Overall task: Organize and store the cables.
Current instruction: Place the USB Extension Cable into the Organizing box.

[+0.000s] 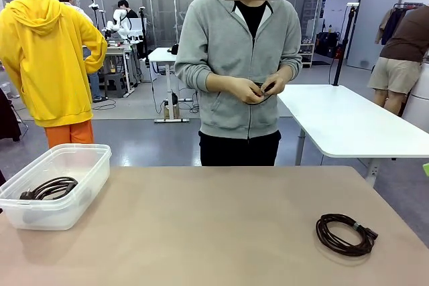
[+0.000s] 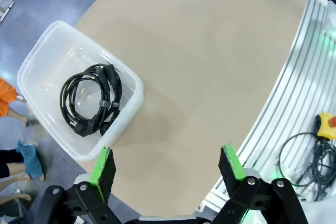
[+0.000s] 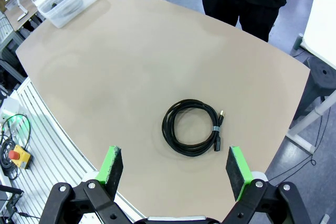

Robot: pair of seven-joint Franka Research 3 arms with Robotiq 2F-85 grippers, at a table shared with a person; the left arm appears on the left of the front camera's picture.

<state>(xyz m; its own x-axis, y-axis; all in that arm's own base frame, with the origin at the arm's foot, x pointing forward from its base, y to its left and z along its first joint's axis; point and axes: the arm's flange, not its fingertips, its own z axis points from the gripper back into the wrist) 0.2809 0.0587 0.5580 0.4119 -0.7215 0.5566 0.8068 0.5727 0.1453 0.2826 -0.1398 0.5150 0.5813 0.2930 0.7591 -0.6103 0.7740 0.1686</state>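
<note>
Found loose coiled cable (image 3: 191, 127) lying flat on the table (image 3: 105, 77), centre of the right wrist view, lower right of the front view. Measured no strong long axis: nearly round, slightly wider across the frame than up it. Logged plug ends at its right side by the tie band, the thin one pointing up-frame.

Judged best approach: descend straight and pinch across the bundled strands at the band, so the loops hold together.

Noted right gripper (image 3: 176, 167) above it, jaws spread, holding nothing. Saw second coil (image 2: 92, 98) already in the clear bin (image 2: 122, 129), left of the left wrist view. Noted left gripper (image 2: 168, 166) likewise spread and empty. Observed person's hands (image 1: 258, 88) working what looked like another cord.
</note>
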